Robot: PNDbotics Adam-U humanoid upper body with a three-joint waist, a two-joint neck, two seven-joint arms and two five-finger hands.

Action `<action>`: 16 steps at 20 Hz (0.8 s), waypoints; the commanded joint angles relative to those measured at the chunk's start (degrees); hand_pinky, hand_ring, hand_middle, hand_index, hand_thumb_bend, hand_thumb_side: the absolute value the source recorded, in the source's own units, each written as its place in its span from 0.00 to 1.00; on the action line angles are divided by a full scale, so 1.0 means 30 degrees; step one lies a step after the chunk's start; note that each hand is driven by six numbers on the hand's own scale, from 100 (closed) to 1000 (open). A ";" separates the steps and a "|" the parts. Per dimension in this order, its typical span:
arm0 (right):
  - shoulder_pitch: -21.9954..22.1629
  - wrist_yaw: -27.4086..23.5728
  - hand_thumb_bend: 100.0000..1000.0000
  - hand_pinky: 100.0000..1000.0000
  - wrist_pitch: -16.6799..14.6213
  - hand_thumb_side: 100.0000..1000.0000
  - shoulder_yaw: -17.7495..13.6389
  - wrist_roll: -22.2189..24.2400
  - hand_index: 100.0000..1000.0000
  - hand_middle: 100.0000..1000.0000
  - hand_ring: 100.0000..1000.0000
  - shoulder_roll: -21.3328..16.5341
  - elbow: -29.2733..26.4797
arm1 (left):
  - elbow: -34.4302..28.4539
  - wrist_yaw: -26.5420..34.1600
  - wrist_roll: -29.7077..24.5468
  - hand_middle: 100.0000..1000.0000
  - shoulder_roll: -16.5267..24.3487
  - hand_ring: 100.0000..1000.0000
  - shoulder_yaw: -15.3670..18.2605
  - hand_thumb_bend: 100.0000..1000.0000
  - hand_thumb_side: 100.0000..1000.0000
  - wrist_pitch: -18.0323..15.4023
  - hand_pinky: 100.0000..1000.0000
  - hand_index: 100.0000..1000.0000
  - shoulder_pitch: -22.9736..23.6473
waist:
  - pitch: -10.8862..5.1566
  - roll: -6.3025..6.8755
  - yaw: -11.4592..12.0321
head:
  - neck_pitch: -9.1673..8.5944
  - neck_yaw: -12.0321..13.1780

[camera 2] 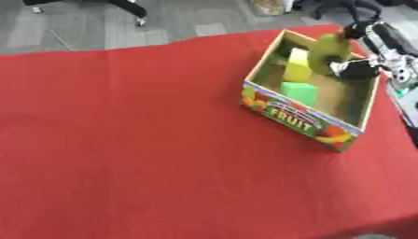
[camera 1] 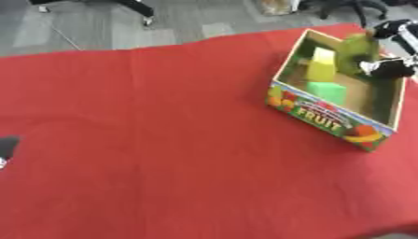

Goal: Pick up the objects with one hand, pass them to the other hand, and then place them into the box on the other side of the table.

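- Your right hand point(camera 2: 358, 69) is over the far right side of the box point(camera 2: 303, 122), fingers curled round an olive-green object point(camera 2: 329, 49) — grasping it, not yet let go.
- That object hangs above the box opening near the far wall, so this looks like the placing step: held over the box so it drops inside rather than on the red surface point(camera 1: 163, 154).
- Already in the box: a yellow-green block point(camera 2: 297, 65) leaning toward the far left corner and a bright green block point(camera 2: 299, 91) lying near the front wall. Likely earlier deliveries, though that is only a guess.
- The box sits at the surface's right side, turned askew, its fruit-printed front wall facing you.
- Your left hand point(camera 1: 6, 148) only shows as a dark shape at the left edge, low down — cannot tell if its fingers are open or curled.
- Rest of the red surface shows no loose objects in either view.
- Next, probably lower a little and let go; watch the object does not land on the leaning block and tip out.
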 commanded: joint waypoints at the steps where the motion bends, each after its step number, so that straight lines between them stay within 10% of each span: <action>1: -0.0036 0.0312 0.32 0.90 0.0068 0.26 -0.0297 -0.0042 0.91 0.90 0.94 -0.0667 -0.0209 | -0.0288 0.0061 0.0101 0.66 0.0228 0.69 0.0281 0.53 0.57 0.0014 0.74 0.82 -0.0041 | -0.0510 -0.0062 0.0025 | -0.0002 0.0139; 13: 0.0226 -0.0150 0.29 0.91 0.0770 0.25 -0.0536 -0.0059 0.91 0.91 0.95 -0.0169 -0.1020 | -0.0206 0.0067 0.0025 0.66 0.0080 0.69 0.0150 0.49 0.58 -0.0041 0.74 0.82 -0.0082 | -0.0640 -0.0105 0.0138 | 0.0314 0.0147; 16: 0.0254 -0.0847 0.00 0.93 0.0618 0.42 -0.0882 -0.0196 0.92 0.91 0.95 0.0415 -0.1920 | -0.0226 0.0065 0.0087 0.66 0.0020 0.69 0.0213 0.48 0.57 -0.0020 0.74 0.82 -0.0092 | -0.0648 -0.0054 0.0137 | 0.0313 0.0384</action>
